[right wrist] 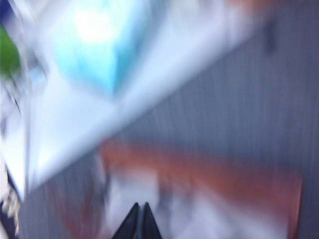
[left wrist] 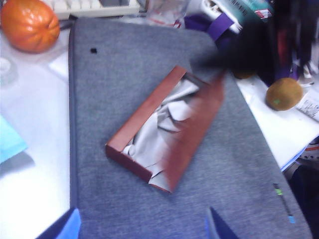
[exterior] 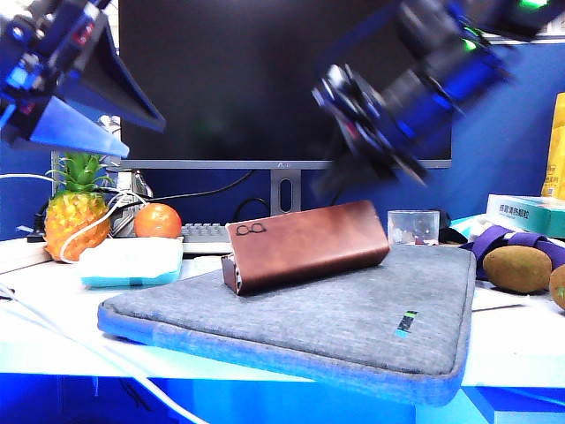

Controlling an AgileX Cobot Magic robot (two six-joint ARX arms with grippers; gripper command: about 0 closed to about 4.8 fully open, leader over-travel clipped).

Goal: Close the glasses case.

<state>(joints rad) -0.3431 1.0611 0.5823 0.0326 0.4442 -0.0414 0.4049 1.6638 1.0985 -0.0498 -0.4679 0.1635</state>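
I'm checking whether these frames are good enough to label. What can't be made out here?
- Right gripper: motion-blurred in the exterior view; in its wrist view only its shut tips read.
- Glasses case: grey cloth hides whether glasses lie inside; smeared in the right wrist view.
- Left gripper: only the tips of its open jaws show, cut by the frame edge.

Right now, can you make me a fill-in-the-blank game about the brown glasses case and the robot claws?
1. The glasses case lies on a grey fabric ____.
2. The right claw, above the case, has its fingers ____.
3. The left claw, hanging over the sleeve's edge, is wide ____.
4. Inside the case is a crumpled ____ cloth.

Missing words: sleeve; shut; open; grey
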